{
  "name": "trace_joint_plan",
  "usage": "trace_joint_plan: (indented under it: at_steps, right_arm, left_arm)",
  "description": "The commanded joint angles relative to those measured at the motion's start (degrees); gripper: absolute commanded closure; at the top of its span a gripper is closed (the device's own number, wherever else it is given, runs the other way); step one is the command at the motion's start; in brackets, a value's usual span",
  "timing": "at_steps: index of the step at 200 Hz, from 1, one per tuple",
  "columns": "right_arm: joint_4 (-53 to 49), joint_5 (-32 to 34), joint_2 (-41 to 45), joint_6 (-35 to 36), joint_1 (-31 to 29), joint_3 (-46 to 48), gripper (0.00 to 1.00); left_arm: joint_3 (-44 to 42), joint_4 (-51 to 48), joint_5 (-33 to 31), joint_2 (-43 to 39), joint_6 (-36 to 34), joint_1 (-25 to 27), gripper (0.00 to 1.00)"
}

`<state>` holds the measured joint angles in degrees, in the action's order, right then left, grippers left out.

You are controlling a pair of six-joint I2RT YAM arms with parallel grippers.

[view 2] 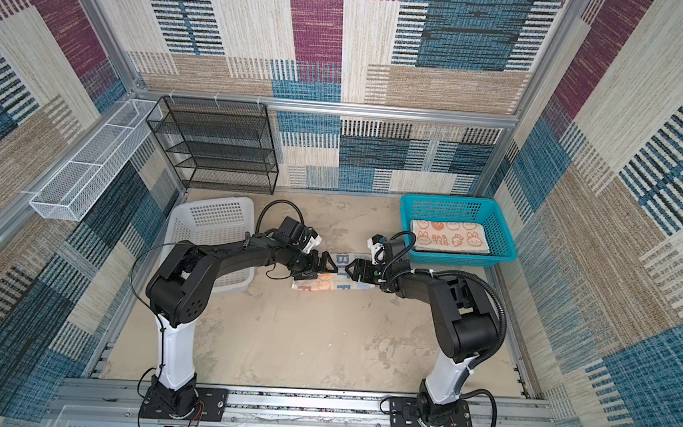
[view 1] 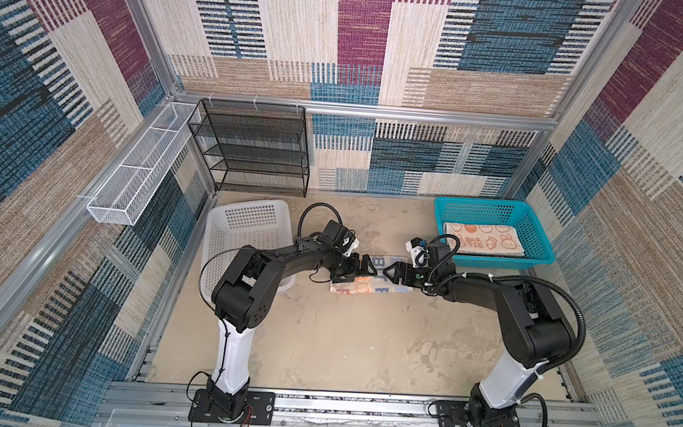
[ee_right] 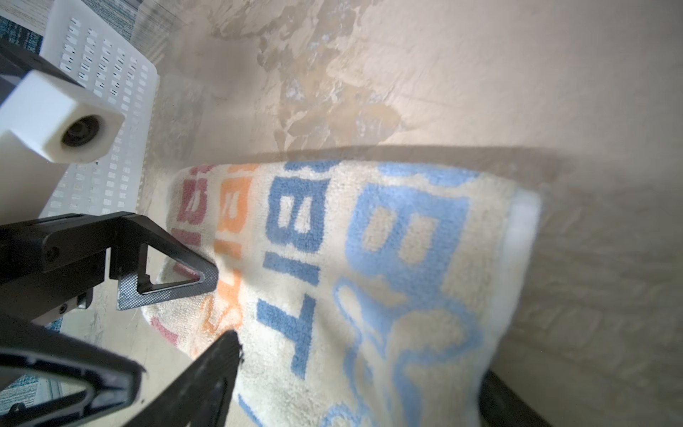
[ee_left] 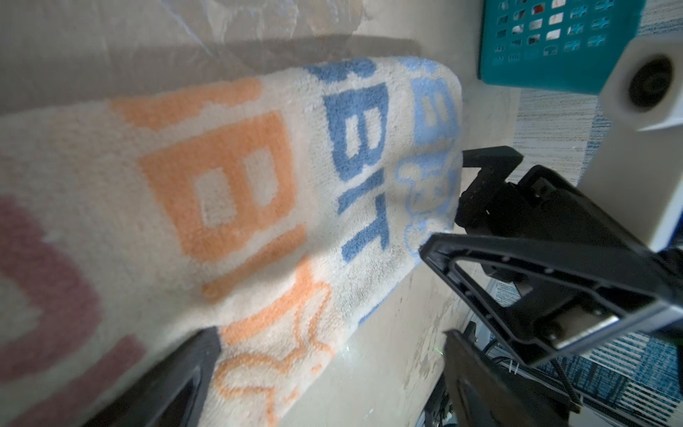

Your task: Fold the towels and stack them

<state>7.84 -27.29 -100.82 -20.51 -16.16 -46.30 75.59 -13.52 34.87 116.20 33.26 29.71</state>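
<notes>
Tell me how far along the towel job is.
Done: a folded rabbit towel lies in the teal basket. In hand: the lettered towel lies folded on the table, left gripper and right gripper facing over it, jaws apart. Left: stacking it on that towel.

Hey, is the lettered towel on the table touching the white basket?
Apart. Both top views show bare table between the lettered towel and the white basket.

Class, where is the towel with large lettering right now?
In both top views the lettered towel lies on the table between the white basket, left, and the teal basket, right.
</notes>
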Motion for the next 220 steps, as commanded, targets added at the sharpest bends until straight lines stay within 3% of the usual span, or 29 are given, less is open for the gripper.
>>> trace_joint_plan:
  at_steps: [1,53,101,171,220]
  right_arm:
    - [-5.34,-0.75,-0.94,-3.09,-0.05,0.71,0.24]
    - [-5.33,-0.81,-2.63,-4.30,1.39,-1.87,0.63]
    - [-10.66,1.73,-2.95,-1.76,1.86,-7.64,0.86]
    - [-32.65,16.03,-4.47,6.51,2.70,-27.50,0.94]
    - [-47.10,23.31,-7.43,11.68,5.80,-43.80,0.96]
  left_arm:
    - [-1.30,-5.11,-5.02,1.22,0.72,-0.35,0.01]
    - [-2.79,-4.84,-4.89,0.74,0.25,-1.06,0.01]
    - [-1.90,-4.49,-4.65,0.28,-0.35,-1.33,0.01]
    - [15.66,-11.33,-6.44,-2.52,-2.49,-1.85,0.01]
    - [23.50,-12.40,-5.01,-1.71,-2.15,-1.81,0.01]
